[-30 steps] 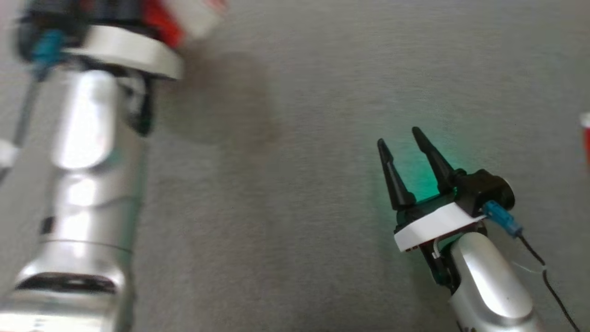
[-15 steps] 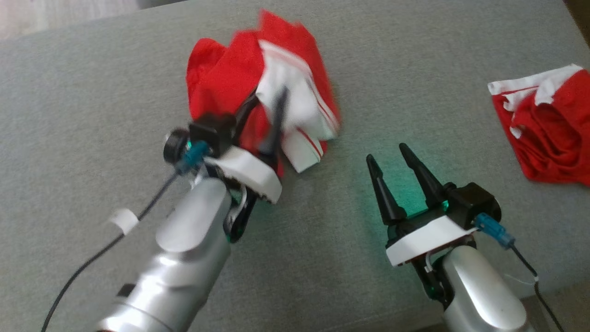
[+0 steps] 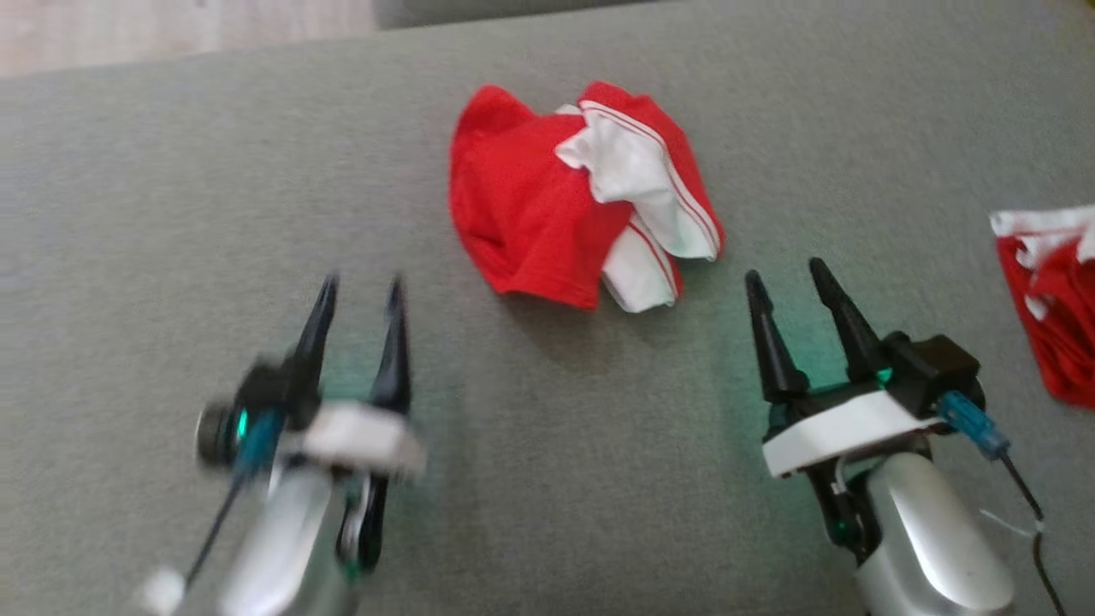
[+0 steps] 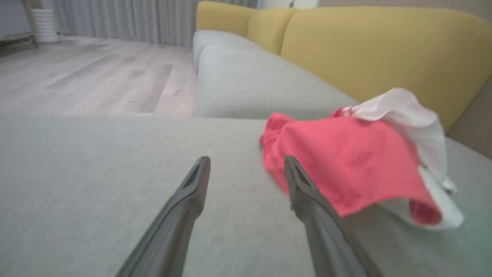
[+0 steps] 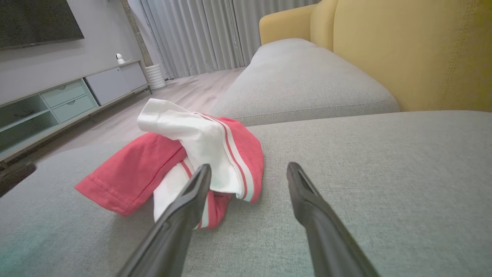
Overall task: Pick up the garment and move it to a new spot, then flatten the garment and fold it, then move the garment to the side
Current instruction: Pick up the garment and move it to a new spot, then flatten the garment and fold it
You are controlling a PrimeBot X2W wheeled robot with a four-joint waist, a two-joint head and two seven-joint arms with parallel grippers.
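Note:
A crumpled red and white garment (image 3: 573,201) lies in a heap on the grey sofa seat (image 3: 171,188). My left gripper (image 3: 361,289) stands open to the near left of it, blurred, with nothing between its fingers. To the near right of the heap my right gripper (image 3: 785,274) is open and empty too. In the left wrist view the garment (image 4: 346,161) lies just past the right finger (image 4: 303,192), and the left gripper (image 4: 246,164) is open. In the right wrist view the garment (image 5: 184,154) sits ahead and left of the open right gripper (image 5: 249,169).
A second red and white garment (image 3: 1048,299) lies at the right edge of the seat. Yellow back cushions (image 4: 384,50) rise behind the seat. Wooden floor (image 4: 84,84) lies beyond the sofa, with a low TV cabinet (image 5: 57,104) by the wall.
My left gripper has opened, let go of the garment and drawn back toward the near left. The garment now rests on the seat. The head camera has shifted; the right gripper stays open.

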